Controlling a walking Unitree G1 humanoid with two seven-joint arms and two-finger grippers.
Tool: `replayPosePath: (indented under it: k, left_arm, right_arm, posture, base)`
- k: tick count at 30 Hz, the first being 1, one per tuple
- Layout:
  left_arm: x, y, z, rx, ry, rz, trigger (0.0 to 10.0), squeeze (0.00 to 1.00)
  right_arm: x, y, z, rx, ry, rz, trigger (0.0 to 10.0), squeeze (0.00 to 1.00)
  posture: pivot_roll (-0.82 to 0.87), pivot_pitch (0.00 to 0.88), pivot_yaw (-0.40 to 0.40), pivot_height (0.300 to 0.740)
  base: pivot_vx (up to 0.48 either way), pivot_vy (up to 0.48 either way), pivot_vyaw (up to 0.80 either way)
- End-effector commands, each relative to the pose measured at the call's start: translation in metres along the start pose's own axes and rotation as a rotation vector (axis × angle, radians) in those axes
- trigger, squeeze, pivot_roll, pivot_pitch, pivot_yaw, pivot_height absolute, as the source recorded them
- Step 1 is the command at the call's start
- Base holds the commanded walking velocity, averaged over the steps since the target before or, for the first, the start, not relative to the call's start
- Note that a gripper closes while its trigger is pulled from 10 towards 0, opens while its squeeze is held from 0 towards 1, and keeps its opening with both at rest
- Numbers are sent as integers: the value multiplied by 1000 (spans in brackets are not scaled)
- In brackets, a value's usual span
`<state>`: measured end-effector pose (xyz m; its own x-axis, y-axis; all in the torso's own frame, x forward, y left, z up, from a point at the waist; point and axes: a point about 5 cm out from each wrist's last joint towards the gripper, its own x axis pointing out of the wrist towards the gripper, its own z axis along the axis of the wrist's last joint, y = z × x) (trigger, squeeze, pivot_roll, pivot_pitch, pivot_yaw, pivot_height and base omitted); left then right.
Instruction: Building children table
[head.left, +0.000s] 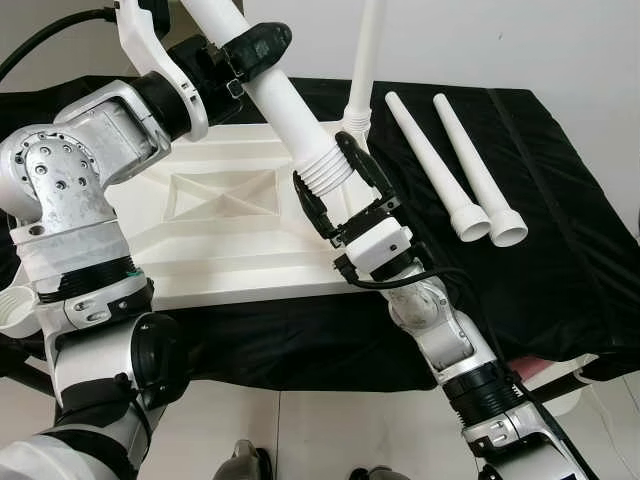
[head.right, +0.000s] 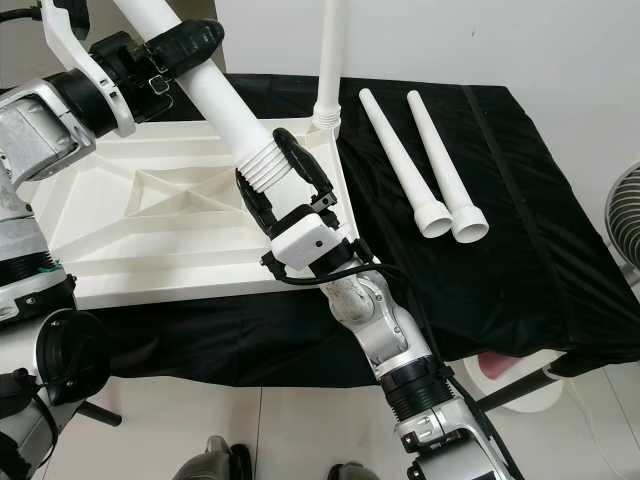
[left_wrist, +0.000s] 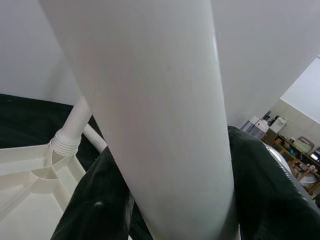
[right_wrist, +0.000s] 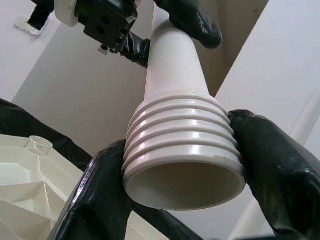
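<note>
A: Where is the table leg (head.left: 285, 95)?

B: Above the upturned tabletop (head.left: 215, 215); my right gripper (head.left: 335, 190) pinches its ribbed end, my left gripper (head.left: 235, 50) its shaft.

A: Handling?

B: Probably light, stiff, slippery; ribs grip best.

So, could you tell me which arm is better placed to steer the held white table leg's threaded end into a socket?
The right: its tool grips the white plastic table leg at the ribbed end, just above the upturned white tabletop. The left tool holds higher up.
</note>
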<state>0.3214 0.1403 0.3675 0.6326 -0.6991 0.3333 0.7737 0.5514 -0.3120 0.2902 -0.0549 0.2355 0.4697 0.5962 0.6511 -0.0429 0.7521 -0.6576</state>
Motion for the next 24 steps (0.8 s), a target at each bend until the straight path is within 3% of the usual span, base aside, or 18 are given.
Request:
replayPosePath:
  k: [1, 2, 3, 5, 6, 7, 8, 9, 10, 11, 12, 14, 20, 24]
  left_arm:
    - [3, -16, 4, 55, -3, -72, 0, 0]
    - [3, -18, 3, 75, 5, -84, 0, 0]
    - [3, -18, 3, 75, 5, -84, 0, 0]
    - [2, -21, -2, 168, 41, -90, 0, 0]
    - [2, -21, -2, 168, 41, -90, 0, 0]
    - [2, -22, -6, 209, 62, -88, 0, 0]
    - [2, -20, -13, 296, 102, -68, 0, 0]
    - [2, -20, -13, 296, 102, -68, 0, 0]
    - [2, -18, -18, 345, 125, -54, 0, 0]
    - [2, -18, -18, 345, 125, -54, 0, 0]
    - [3, -16, -25, 423, 159, -37, 0, 0]
    - [5, -16, -37, 498, 196, -45, 0, 0]
    - [6, -18, -42, 503, 203, -54, 0, 0]
    - [3, -30, -46, 519, 199, -152, 0, 0]
  right_arm:
    - [-6, 8, -7, 22, 52, 63, 10000, 0]
    - [-7, 10, -10, 75, 86, 67, 10000, 1000]
    - [-7, 10, -10, 75, 86, 67, 10000, 1000]
    - [-7, 16, -11, 260, 162, 93, 10000, 1000]
    - [-7, 16, -11, 260, 162, 93, 10000, 1000]
    - [-7, 19, -9, 376, 189, 129, 10000, 910]
    - [-5, 19, -7, 528, 220, 135, 10000, 0]
    - [-5, 19, -7, 528, 220, 135, 10000, 0]
    - [-4, 18, -4, 641, 233, 149, 10000, 0]
    - [-4, 18, -4, 641, 233, 149, 10000, 0]
    - [-3, 15, -3, 713, 238, 140, 10000, 0]
    - [1, 9, -1, 786, 240, 129, 10000, 0]
    - [5, 5, 1, 834, 234, 132, 10000, 0]
    - [11, 4, -10, 891, 306, 113, 10000, 0]
  posture:
    - [39, 120, 51, 740]
    - [39, 120, 51, 740]
    - [39, 120, 51, 740]
    - [39, 125, 52, 740]
    - [39, 125, 52, 740]
    - [39, 125, 52, 740]
    - [39, 125, 52, 740]
    - [39, 125, 52, 740]
    - [39, 125, 52, 740]
    - [39, 125, 52, 740]
    - [34, 128, 48, 740]
    - [31, 130, 49, 740]
    - [26, 132, 46, 740]
    - [25, 130, 43, 740]
  base:
    - [0, 0, 0]
    - [0, 0, 0]
    - [0, 0, 0]
    - [0, 0, 0]
    - [0, 0, 0]
    - [0, 0, 0]
    - [0, 0, 0]
    - [0, 0, 0]
    - [0, 0, 0]
    - [0, 0, 0]
    - [0, 0, 0]
    - [0, 0, 0]
    - [0, 0, 0]
    - [0, 0, 0]
